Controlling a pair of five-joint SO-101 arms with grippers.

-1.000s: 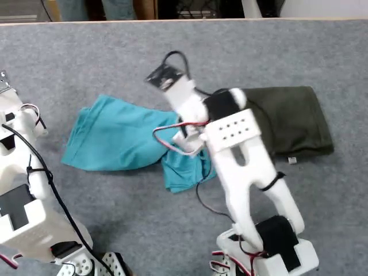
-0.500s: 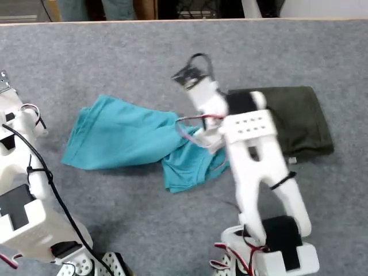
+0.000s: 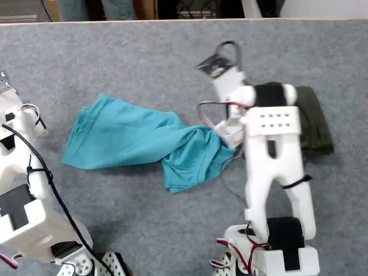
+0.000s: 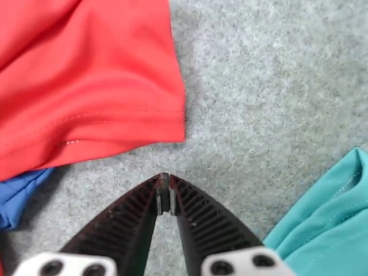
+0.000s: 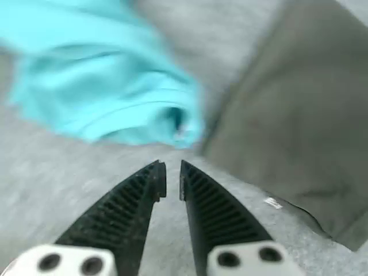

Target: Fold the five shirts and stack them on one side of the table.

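Observation:
A teal shirt [image 3: 132,138] lies crumpled across the middle of the grey table, its bunched end reaching the right arm [image 3: 270,126]. A dark green shirt [image 3: 316,123] lies folded at the right, partly under that arm. In the right wrist view my right gripper [image 5: 172,167] hovers over bare table with a narrow gap between its fingers and nothing in it; the teal shirt [image 5: 98,92] and green shirt [image 5: 287,115] lie just beyond the tips. My left gripper [image 4: 165,198] is shut and empty above the table, near a red shirt [image 4: 86,75], a blue shirt [image 4: 17,190] and a teal corner [image 4: 328,218].
The left arm [image 3: 23,190] stands at the table's left edge with its cables. The table's far edge [image 3: 184,20] runs along the back. Bare grey surface stretches behind the shirts and in front of them between the two arm bases.
The right arm has swung to the right, over the green shirt. The teal shirt's bunched end was uncovered as it moved. The left arm has kept still.

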